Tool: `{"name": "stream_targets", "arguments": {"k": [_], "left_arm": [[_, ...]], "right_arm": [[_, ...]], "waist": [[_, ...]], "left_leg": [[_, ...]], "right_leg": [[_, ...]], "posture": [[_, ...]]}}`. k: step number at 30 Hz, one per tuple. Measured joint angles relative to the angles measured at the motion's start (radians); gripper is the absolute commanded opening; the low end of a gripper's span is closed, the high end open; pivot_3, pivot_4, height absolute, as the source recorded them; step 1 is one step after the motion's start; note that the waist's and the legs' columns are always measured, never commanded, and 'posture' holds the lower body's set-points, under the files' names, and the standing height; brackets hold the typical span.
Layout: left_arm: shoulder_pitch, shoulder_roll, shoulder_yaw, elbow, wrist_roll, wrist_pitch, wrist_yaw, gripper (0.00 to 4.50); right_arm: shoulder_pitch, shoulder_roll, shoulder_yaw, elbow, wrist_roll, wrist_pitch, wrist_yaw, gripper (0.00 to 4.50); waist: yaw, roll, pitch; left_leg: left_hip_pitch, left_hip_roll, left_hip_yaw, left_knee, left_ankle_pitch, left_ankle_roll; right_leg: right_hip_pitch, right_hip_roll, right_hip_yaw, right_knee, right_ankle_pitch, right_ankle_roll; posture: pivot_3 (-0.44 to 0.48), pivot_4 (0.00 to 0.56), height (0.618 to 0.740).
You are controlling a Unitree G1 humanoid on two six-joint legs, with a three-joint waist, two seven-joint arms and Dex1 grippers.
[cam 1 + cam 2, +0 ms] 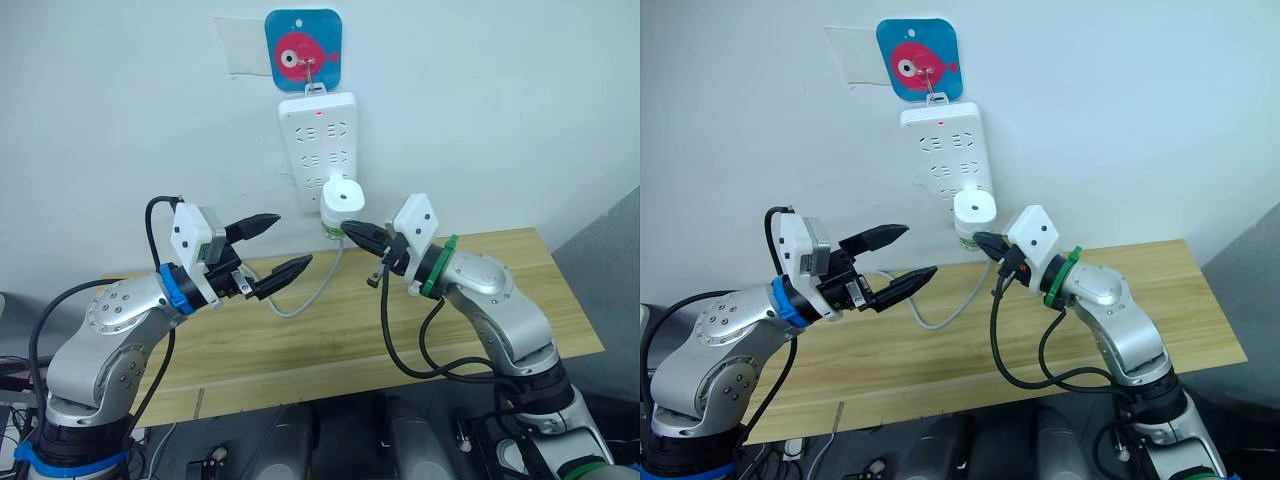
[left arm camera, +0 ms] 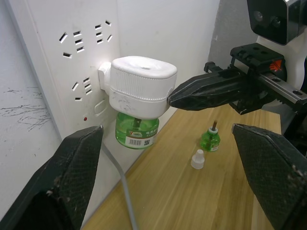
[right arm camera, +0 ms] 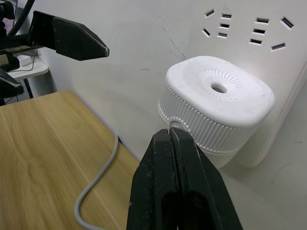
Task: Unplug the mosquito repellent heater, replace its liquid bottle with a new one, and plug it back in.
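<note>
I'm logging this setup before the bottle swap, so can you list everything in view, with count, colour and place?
Mosquito repellent heater: one, white, plugged into the power strip on the wall.
Fitted bottle: one, green, under the heater.
Spare bottle: one, green, upright on the table.
Cap: one, white, on the table beside the spare bottle.
Power strip: one, white, hanging on the wall.
Cable: one, grey, from the strip down onto the table.
Fish hook plate: one, blue and pink, above the strip.
Table: one, light wood, against the wall.
Left claw: black, open, short of the heater.
Right claw: black, shut, tips at the heater's side.
</note>
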Motion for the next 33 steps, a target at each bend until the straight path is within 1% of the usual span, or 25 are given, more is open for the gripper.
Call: {"name": "stream_targets", "arguments": {"k": [6, 10, 14, 17, 22, 23, 24, 25, 26, 27, 28, 33], "left_arm": [[0.011, 0.004, 0.0, 0.0, 0.0, -0.001, -0.019, 4.5], [0.021, 0.022, 0.002, -0.001, -0.001, -0.001, -0.039, 4.5], [0.049, 0.035, 0.014, -0.006, -0.018, 0.008, -0.046, 4.5], [0.07, 0.07, 0.043, -0.006, -0.016, 0.011, -0.046, 4.5], [0.096, 0.118, 0.093, -0.008, -0.018, 0.034, -0.037, 4.5], [0.1, 0.127, 0.103, -0.008, -0.018, 0.042, -0.034, 4.5], [0.101, 0.133, 0.11, -0.009, -0.02, 0.048, -0.033, 4.5], [0.101, 0.139, 0.119, -0.012, -0.021, 0.054, -0.03, 4.5], [0.1, 0.146, 0.123, -0.016, -0.021, 0.062, -0.023, 4.5], [0.1, 0.155, 0.127, -0.022, -0.019, 0.069, -0.013, 4.5], [0.1, 0.16, 0.132, -0.027, -0.017, 0.073, -0.006, 4.5], [0.119, 0.162, 0.134, -0.064, -0.013, 0.085, 0.015, 4.5]], "right_arm": [[0.034, -0.058, -0.032, -0.011, 0.018, -0.001, 0.035, 0.03], [0.049, -0.093, -0.052, -0.026, 0.035, -0.001, 0.066, 0.03], [0.081, -0.157, -0.088, -0.069, 0.085, -0.002, 0.136, 0.03], [0.092, -0.2, -0.132, -0.081, 0.114, -0.013, 0.18, 0.62], [0.119, -0.255, -0.219, -0.09, 0.181, -0.02, 0.229, 2.38], [0.122, -0.263, -0.235, -0.096, 0.195, -0.018, 0.231, 2.81], [0.124, -0.27, -0.246, -0.104, 0.21, -0.015, 0.232, 3.13], [0.13, -0.276, -0.259, -0.117, 0.226, -0.008, 0.233, 3.59], [0.139, -0.284, -0.268, -0.128, 0.239, -0.002, 0.235, 3.88], [0.147, -0.292, -0.277, -0.134, 0.256, 0.004, 0.238, 4.31], [0.151, -0.296, -0.282, -0.14, 0.263, 0.011, 0.238, 4.44], [0.16, -0.303, -0.306, -0.166, 0.324, 0.056, 0.23, 4.44]], "waist": [[0.0, 0.0, 0.0], [-0.002, 0.0, 0.0], [-0.003, 0.0, 0.0], [-0.002, 0.0, 0.0], [-0.002, -0.001, 0.001], [-0.002, 0.0, 0.001], [-0.001, 0.0, 0.001], [-0.001, -0.001, 0.001], [-0.001, -0.001, 0.001], [-0.001, -0.001, 0.001], [0.0, -0.001, 0.001], [0.0, -0.001, 0.001]], "left_leg": [[0.0, 0.0, 0.001, -0.002, 0.0, 0.0], [0.0, 0.001, 0.001, -0.006, 0.0, 0.0], [0.0, 0.001, 0.001, -0.009, 0.0, 0.0], [0.001, 0.001, 0.001, -0.01, 0.0, 0.0], [0.001, 0.001, 0.001, -0.01, 0.0, 0.001], [0.001, 0.001, 0.001, -0.01, 0.0, 0.001], [0.001, 0.001, 0.001, -0.01, 0.0, 0.001], [0.001, 0.001, 0.001, -0.01, 0.0, 0.001], [0.001, 0.001, 0.001, -0.01, 0.0, 0.001], [0.001, 0.001, 0.001, -0.01, 0.0, 0.001], [0.001, 0.001, 0.001, -0.01, 0.0, 0.001], [0.001, 0.001, 0.001, -0.011, 0.0, 0.001]], "right_leg": [[-0.001, 0.0, 0.0, -0.001, 0.0, 0.0], [-0.002, 0.0, 0.001, -0.001, -0.001, -0.001], [-0.002, 0.0, 0.001, -0.002, -0.001, -0.001], [-0.002, 0.0, 0.001, -0.002, -0.001, -0.001], [-0.002, 0.0, 0.001, -0.003, -0.001, -0.001], [-0.002, 0.0, 0.001, -0.003, -0.001, -0.001], [-0.002, 0.0, 0.001, -0.003, -0.001, -0.001], [-0.002, 0.0, 0.001, -0.003, -0.002, -0.001], [-0.002, 0.0, 0.001, -0.003, -0.002, -0.001], [-0.002, 0.0, 0.001, -0.003, -0.002, -0.001], [-0.002, 0.0, 0.001, -0.003, -0.002, -0.001], [-0.002, 0.0, 0.003, -0.003, -0.002, -0.001]], "posture": [[0.018, 0.264, 0.74], [0.017, 0.264, 0.74], [0.019, 0.267, 0.74], [0.025, 0.27, 0.74], [0.028, 0.271, 0.74], [0.03, 0.271, 0.74], [0.03, 0.271, 0.74], [0.033, 0.272, 0.74], [0.037, 0.272, 0.74], [0.037, 0.272, 0.74], [0.037, 0.272, 0.74], [0.044, 0.267, 0.74]]}}
